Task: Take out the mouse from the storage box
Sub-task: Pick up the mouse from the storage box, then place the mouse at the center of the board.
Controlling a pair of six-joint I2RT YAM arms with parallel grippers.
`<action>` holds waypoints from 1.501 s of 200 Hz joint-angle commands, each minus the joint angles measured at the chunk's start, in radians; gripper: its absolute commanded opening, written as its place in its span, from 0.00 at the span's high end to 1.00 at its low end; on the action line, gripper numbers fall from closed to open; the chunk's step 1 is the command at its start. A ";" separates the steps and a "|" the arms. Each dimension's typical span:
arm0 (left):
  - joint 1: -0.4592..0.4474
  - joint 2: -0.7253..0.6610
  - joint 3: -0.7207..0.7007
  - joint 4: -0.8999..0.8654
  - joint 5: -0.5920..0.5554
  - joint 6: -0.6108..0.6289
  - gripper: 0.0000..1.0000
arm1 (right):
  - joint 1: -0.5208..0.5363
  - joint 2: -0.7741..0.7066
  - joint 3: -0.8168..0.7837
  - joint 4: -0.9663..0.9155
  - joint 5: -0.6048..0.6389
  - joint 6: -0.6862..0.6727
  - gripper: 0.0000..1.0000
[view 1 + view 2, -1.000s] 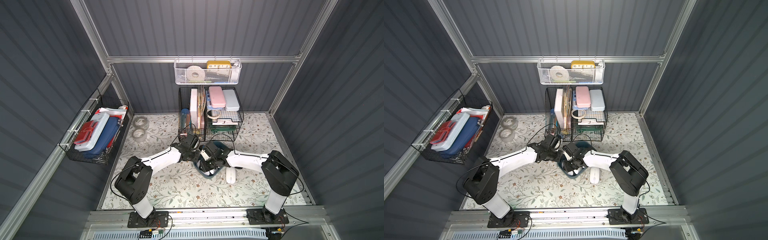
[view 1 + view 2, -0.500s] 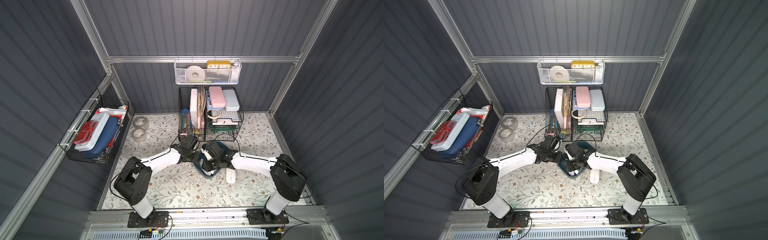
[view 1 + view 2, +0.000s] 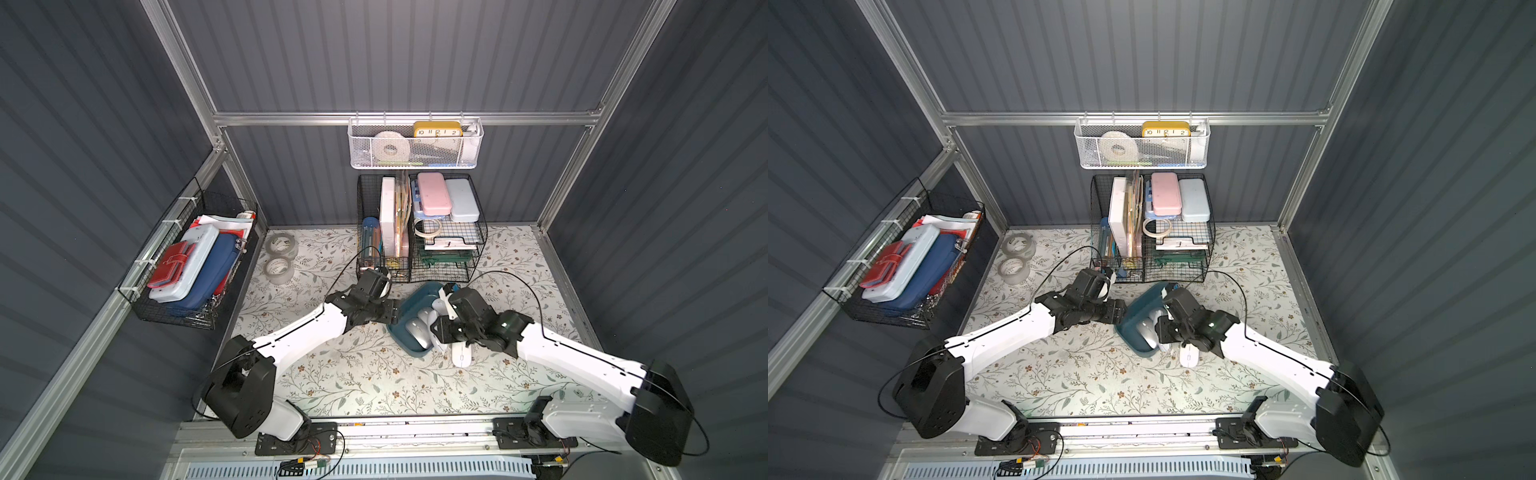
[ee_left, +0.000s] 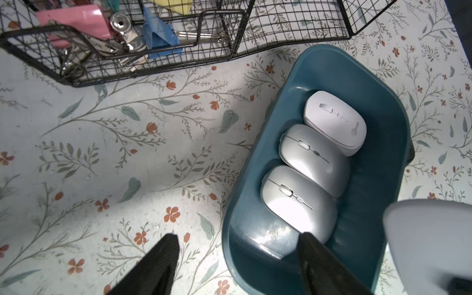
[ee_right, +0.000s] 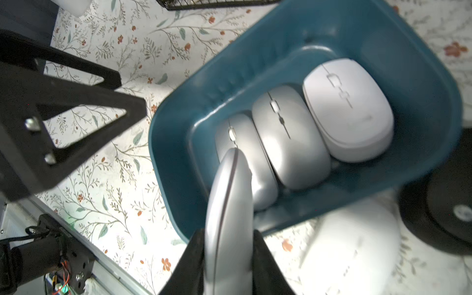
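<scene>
Silver mouse (image 5: 227, 194): clamped edge-on in the right gripper (image 5: 228, 233), a black finger pressed against each side. It hangs over one long side of the storage box (image 3: 417, 297), its tip above the nearest mouse inside. Whether it touches that mouse or the box rim cannot be told.

Storage box: dark teal tub on the floral mat (image 3: 374, 374), lying at a slant in both top views.

- Inside the box, three mice lie side by side in a row.
- From the near end they are a silver one (image 4: 298, 201), a second silver one (image 4: 314, 158) and a white one (image 4: 334, 122).
- Each touches the next.

Left gripper (image 4: 237, 240): at the opposite long side of the box, released, jaws spread wide. One finger is over the mat outside the box and the other over the box's inside. The side wall sits between them, ungripped.

Beside the box: another white mouse (image 3: 461, 355) sits on the mat along the box's long side, under the right arm, just clear of the wall.

Behind the box: the black wire organiser (image 3: 440, 249) stands just beyond the far short end, stuffed with cases and clips.

Farther from the box: two tape rolls (image 3: 280, 249) lie close together, on the left arm's side.
</scene>
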 commanded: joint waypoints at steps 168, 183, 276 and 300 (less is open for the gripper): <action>0.001 -0.035 -0.039 -0.010 -0.036 -0.009 0.19 | 0.184 -0.108 -0.337 0.256 0.011 0.342 0.80; 0.001 -0.039 -0.038 -0.012 -0.036 -0.007 0.19 | 0.187 -0.057 -0.327 0.304 0.007 0.346 0.79; 0.001 -0.041 -0.041 -0.007 -0.031 -0.007 0.16 | 0.191 0.052 -0.321 0.264 0.057 0.358 0.57; 0.002 -0.037 -0.038 -0.010 -0.032 -0.005 0.16 | 0.191 0.050 -0.328 0.243 0.076 0.356 0.54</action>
